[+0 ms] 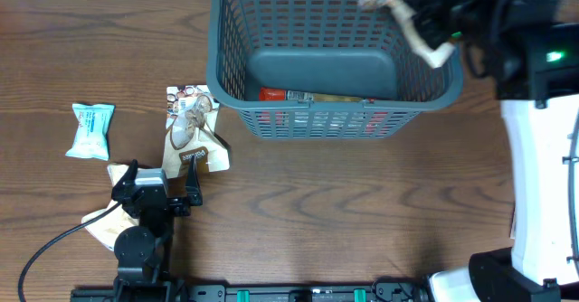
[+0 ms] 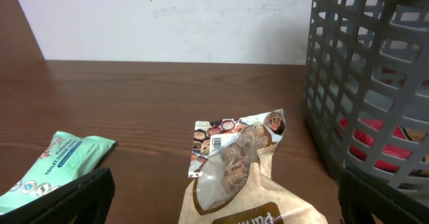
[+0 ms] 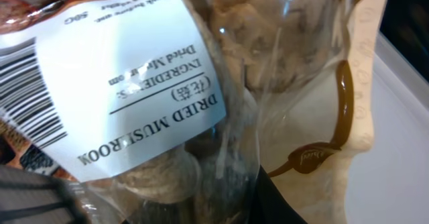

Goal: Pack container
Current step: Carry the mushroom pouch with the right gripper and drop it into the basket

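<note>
The container (image 1: 231, 76), a large dark grey lattice basket, stands at the back middle of the table with a red-and-orange packet (image 1: 298, 95) on its base. Above its far right corner my right gripper (image 1: 429, 17) is shut on a clear-fronted dried mushroom packet (image 1: 407, 17), which fills the right wrist view (image 3: 167, 83). My left gripper (image 1: 158, 189) stands open near the front left. Just ahead of its fingers lies a brown windowed snack packet (image 1: 193, 137), seen between them in the left wrist view (image 2: 241, 177).
A teal packet (image 1: 91, 130) lies at the left, also in the left wrist view (image 2: 60, 160). Another pale packet (image 1: 101, 222) lies partly under the left arm. The basket wall (image 2: 369, 83) rises close to the left gripper's right side.
</note>
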{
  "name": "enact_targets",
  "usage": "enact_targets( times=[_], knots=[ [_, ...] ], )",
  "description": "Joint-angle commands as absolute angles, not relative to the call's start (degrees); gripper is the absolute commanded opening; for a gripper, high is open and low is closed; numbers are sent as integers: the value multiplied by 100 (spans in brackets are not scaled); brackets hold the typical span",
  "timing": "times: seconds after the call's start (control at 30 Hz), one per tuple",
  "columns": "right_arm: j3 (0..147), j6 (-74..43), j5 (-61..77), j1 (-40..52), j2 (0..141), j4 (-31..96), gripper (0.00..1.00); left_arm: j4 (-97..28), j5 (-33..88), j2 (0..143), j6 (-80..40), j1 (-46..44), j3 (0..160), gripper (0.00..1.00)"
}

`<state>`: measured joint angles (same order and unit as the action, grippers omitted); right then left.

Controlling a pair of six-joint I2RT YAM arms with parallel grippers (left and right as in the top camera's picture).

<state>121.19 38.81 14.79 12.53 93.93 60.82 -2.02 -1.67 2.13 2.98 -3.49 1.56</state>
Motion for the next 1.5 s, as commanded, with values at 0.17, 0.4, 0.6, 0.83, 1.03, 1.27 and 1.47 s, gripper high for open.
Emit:
enact_targets(
  times=[0.17, 0.4, 0.6, 0.83, 1.03, 1.27, 1.47],
  knots=[
    [12199, 5284, 2464, 2134, 9861, 6064, 1, -386, -191, 213, 266, -357, 25, 99],
    [12199, 5374, 2421, 2163, 10700, 6036, 1, -388, -191, 213, 266, -357, 25, 99],
    [12199, 5382, 2453, 2163, 11380, 5730, 1, -386, -191, 213, 266, -357, 25, 99],
    [12199, 5317, 2644, 2224, 12057, 5649, 1, -388, -191, 213, 268, -357, 25, 99],
    [12199, 5100, 2644, 2217, 12453, 5631, 1, -386, -191, 213, 268, -357, 25, 99],
    [12202, 4762, 2637, 2211, 12451, 5645, 50, -386, -191, 213, 268, -357, 25, 99],
    [12204, 4307, 2244, 2145, 12449, 5634, 49, -388, -191, 213, 268, -357, 25, 99]
  ],
)
